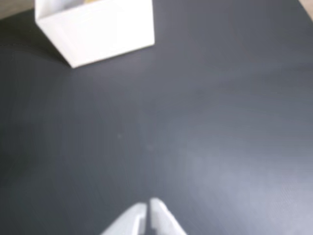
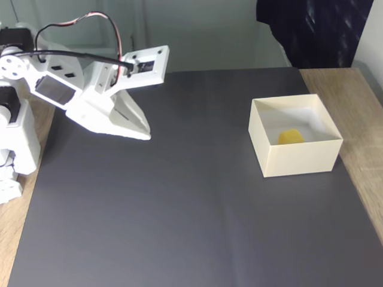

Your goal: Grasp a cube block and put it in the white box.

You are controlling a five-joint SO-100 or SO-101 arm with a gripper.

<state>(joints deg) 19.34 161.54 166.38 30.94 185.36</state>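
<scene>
Your tool (image 2: 142, 134) is closed and empty, well apart from the white box (image 2: 297, 158); the cube block (image 2: 291, 137) inside looks light, rigid, smooth, so pinch two opposite flat faces.

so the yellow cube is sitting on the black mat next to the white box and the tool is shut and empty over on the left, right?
Not quite. The yellow cube is inside the white box, lying on its floor, not on the black mat beside it; the fixed view shows this. The rest holds: the tool is shut, empty, and on the left in that view.
</scene>
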